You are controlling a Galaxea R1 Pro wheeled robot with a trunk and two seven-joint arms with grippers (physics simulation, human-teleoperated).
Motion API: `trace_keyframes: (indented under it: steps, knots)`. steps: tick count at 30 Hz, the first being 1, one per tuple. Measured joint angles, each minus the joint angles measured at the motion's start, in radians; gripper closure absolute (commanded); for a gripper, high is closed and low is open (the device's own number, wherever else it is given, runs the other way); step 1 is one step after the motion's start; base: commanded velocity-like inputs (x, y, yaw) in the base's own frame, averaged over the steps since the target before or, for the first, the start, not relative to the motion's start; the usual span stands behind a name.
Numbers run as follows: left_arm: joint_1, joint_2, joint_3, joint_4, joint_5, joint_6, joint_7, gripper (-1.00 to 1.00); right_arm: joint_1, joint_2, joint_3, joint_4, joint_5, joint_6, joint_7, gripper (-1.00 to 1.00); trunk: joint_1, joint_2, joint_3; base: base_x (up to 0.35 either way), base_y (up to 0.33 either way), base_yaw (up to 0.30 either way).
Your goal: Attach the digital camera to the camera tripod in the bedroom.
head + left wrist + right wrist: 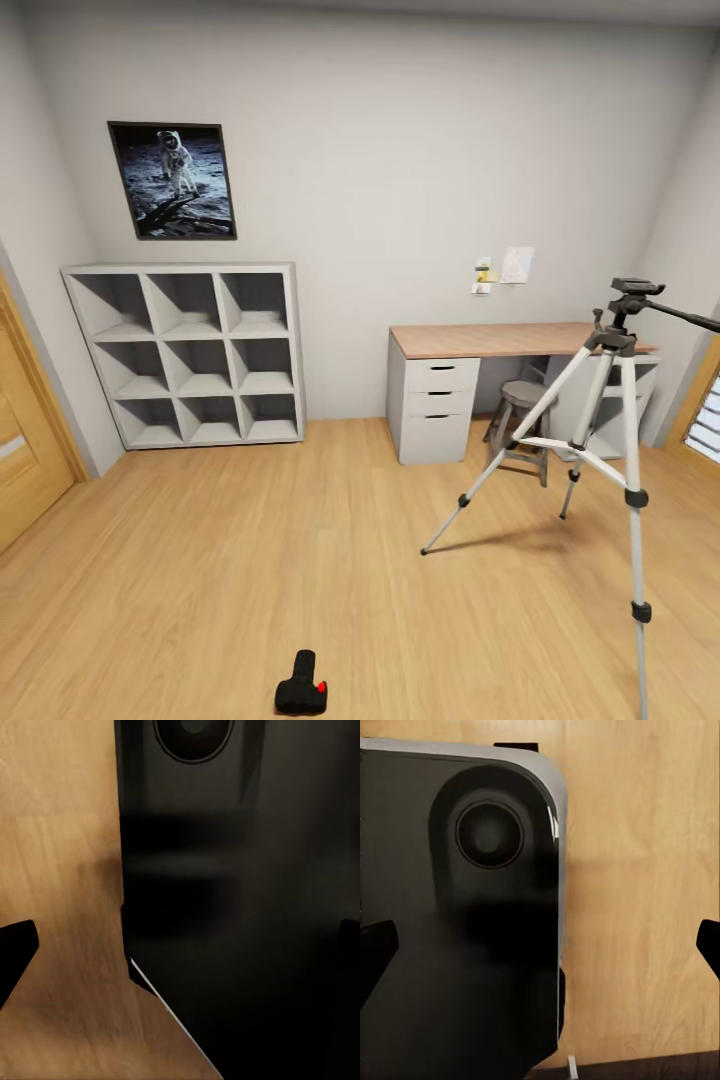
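The digital camera (pixel 301 685) lies on the light wood floor at the bottom middle of the head view, black with its red button facing right. Over at the right stands the camera tripod (pixel 618 400) on silver legs, its dark head (pixel 634 293) bare and the black pan handle pointing right. In the left wrist view my left gripper (pixel 180 945) is open, its dark fingertips (pixel 16 952) spread wide over floor and a black panel of my own body. My right gripper (pixel 540 949) is open too, with nothing between its fingertips (pixel 375 954).
A wood-topped white desk (pixel 480 340) stands against the back wall with a grey round stool (pixel 520 420) under it, behind the tripod. A grey cube shelf (pixel 190 355) and an astronaut picture (pixel 172 180) are at the left. A wooden door (pixel 25 440) is at the far left.
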State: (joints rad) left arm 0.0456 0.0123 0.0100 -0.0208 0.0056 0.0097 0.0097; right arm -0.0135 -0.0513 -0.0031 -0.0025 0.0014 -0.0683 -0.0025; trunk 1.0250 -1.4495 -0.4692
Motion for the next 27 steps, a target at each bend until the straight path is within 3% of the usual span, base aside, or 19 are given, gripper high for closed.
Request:
trace_keyframes:
  steps: [12, 27]
  knots:
    - [0.000, 0.008, 0.000, 0.000, 0.000, -0.001, 0.000, -1.00, 0.000, 0.007, 0.000, 0.002, 0.000, -0.001, 0.001, -1.00, 0.000, 0.000, 0.000, 0.029, 0.254, 0.000]
    - [0.000, 0.014, 0.000, 0.000, 0.000, 0.000, 0.000, -1.00, 0.000, 0.007, 0.000, 0.003, 0.000, -0.001, 0.001, -1.00, -0.001, 0.000, 0.000, 0.247, 0.060, 0.000]
